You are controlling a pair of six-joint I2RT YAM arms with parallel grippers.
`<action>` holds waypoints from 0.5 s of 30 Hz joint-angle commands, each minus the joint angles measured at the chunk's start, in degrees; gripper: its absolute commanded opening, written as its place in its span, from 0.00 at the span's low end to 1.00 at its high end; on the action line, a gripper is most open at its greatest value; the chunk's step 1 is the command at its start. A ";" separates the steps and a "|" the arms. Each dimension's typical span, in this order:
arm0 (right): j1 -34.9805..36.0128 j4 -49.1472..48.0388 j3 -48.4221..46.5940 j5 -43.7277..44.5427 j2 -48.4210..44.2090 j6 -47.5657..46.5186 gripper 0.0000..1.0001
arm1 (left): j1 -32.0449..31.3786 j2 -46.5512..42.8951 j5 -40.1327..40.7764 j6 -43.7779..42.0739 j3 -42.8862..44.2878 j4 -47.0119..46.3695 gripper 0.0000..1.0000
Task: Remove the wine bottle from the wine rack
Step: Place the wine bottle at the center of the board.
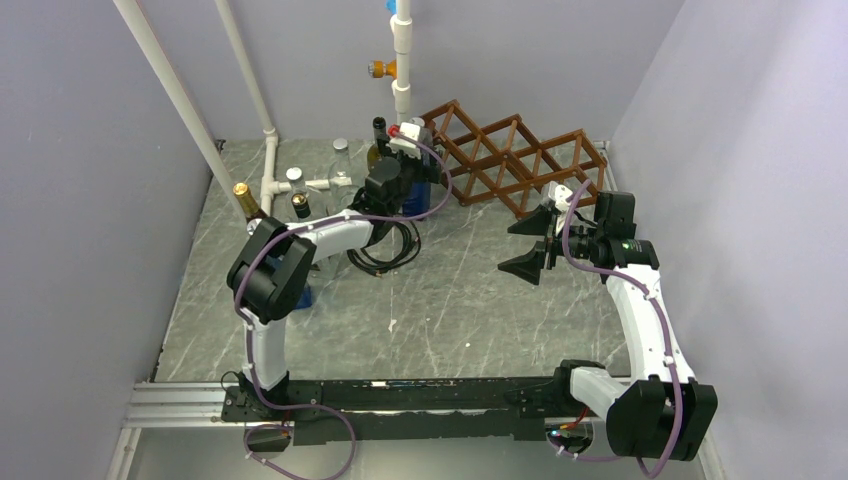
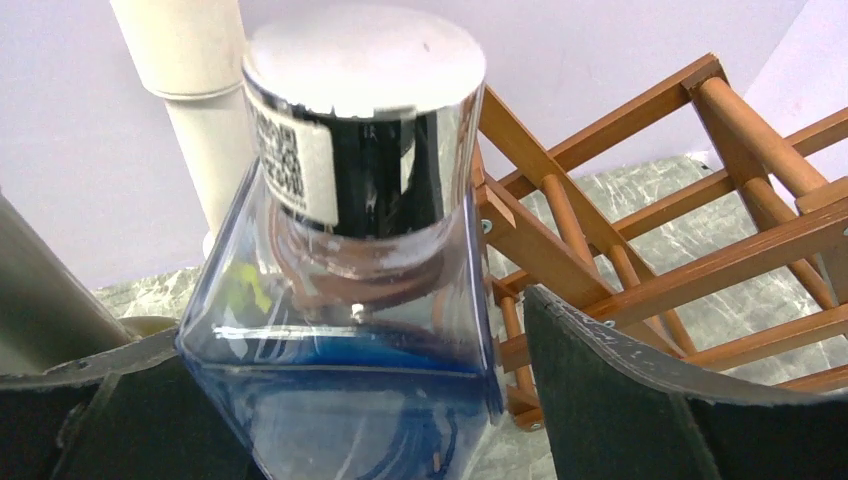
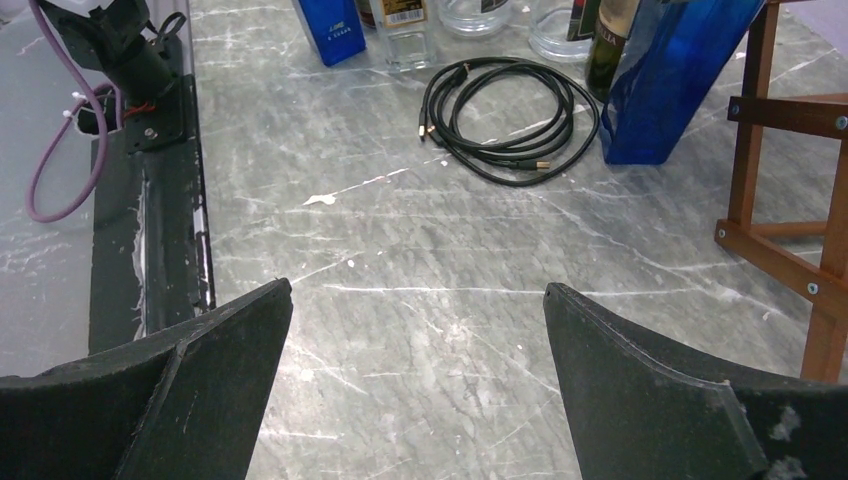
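The brown wooden wine rack (image 1: pixel 515 160) stands at the back right, and no bottle shows in its cells. A blue square glass bottle (image 2: pixel 350 380) with a silver cap (image 2: pixel 365 110) stands upright on the table just left of the rack (image 2: pixel 640 200). It also shows in the right wrist view (image 3: pixel 670 80). My left gripper (image 2: pixel 355 330) straddles the bottle's shoulder, and a gap shows between its right finger (image 2: pixel 600 390) and the glass. In the top view the left gripper (image 1: pixel 405 185) hides most of the bottle (image 1: pixel 432 197). My right gripper (image 3: pixel 418 288) is open and empty above bare table, in front of the rack (image 1: pixel 528 245).
A coiled black cable (image 1: pixel 385 250) lies left of the bottle. Several other bottles and jars (image 1: pixel 340 160) stand at the back left by white pipes (image 1: pixel 270 130). A gold-capped bottle (image 1: pixel 245 200) stands by the left arm. The walls are close on both sides.
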State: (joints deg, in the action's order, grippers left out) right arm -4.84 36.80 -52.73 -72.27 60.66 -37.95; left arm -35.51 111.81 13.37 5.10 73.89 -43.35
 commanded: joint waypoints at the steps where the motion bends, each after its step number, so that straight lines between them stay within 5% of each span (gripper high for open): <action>1: -0.34 -0.50 0.08 -0.42 -1.28 -1.41 1.00 | -0.35 -3.69 -0.77 0.09 2.06 -2.41 0.94; 15: -0.34 0.20 0.00 0.08 -1.63 -2.36 1.00 | -0.31 -11.85 -6.41 1.26 3.58 14.33 0.99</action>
State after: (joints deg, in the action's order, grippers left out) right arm -4.84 37.01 -52.73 -71.99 60.05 -38.63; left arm -35.51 105.21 10.44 5.21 74.17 -35.83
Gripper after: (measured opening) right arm 0.994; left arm 0.994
